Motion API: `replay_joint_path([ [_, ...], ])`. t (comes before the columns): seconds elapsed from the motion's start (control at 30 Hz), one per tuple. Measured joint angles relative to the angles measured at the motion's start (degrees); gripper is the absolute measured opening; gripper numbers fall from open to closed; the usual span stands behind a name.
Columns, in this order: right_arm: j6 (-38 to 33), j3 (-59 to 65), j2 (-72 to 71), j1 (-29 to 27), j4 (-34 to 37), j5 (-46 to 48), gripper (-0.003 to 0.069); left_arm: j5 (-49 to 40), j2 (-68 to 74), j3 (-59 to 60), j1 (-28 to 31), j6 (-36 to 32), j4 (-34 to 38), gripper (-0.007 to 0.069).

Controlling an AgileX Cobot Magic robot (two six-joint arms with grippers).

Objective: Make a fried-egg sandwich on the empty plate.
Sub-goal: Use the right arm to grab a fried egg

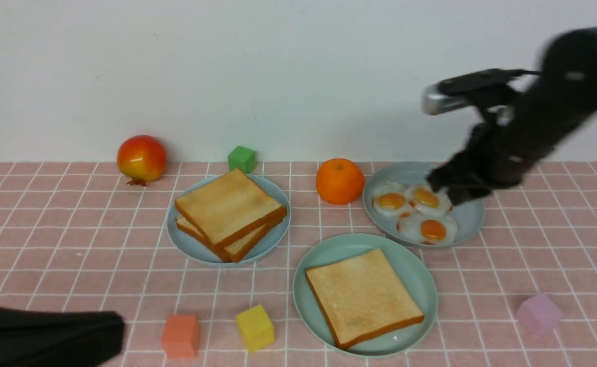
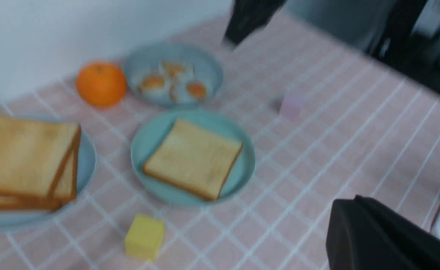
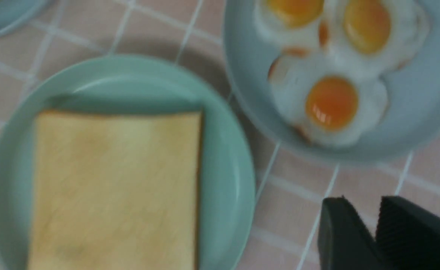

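The mint-green plate [image 1: 415, 275] sits near the front edge of the counter [image 1: 533, 255], right of centre, bearing one toast slice [image 1: 362, 295]. Right end effector [image 3: 372, 215], jaws slightly apart and empty, hangs by the fried eggs [image 1: 421, 214]; left end effector [image 2: 359, 225] is closed.

Seen from the robot's side, between both arms, looking forward across the pink-tiled counter [image 1: 533, 244] to the white wall [image 1: 298, 76]. From the left wrist, farther off and slantwise; from the right wrist, close above, sharing the mint-green plate [image 3: 225, 180] and the egg plate [image 3: 246, 86] with both others.
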State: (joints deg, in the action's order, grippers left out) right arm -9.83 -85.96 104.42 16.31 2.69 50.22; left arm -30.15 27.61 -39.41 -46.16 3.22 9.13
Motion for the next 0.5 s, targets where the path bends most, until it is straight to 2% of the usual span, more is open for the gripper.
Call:
replay_joint_path([
  [0.1, -0.3, -5.9, 6.8, 0.1, -2.2, 1.8, 0.0293, 0.9, -1.8, 0.1, 0.0, 0.2, -0.1, 0.0013],
  [0.13, -0.9, -9.2, 10.5, 0.3, -4.3, 2.7, 0.0341, 1.0, -2.2, 0.1, 0.0, 0.3, -0.1, 0.0013],
  [0.23, -2.7, -13.6, 15.7, 1.0, -7.9, 2.9, 0.0419, 0.8, -2.3, 0.1, 0.0, 0.4, -0.3, 0.0013],
  [0.4, -6.3, -16.7, 20.4, 1.1, -9.7, 1.6, 0.0463, 0.7, -2.2, 0.1, 0.0, 0.5, -1.0, 0.0013],
  [0.5, -8.4, -17.0, 21.7, 1.1, -9.7, 0.2, 0.0466, 0.7, -2.2, 0.1, 0.0, 0.5, -1.9, 0.0013],
])
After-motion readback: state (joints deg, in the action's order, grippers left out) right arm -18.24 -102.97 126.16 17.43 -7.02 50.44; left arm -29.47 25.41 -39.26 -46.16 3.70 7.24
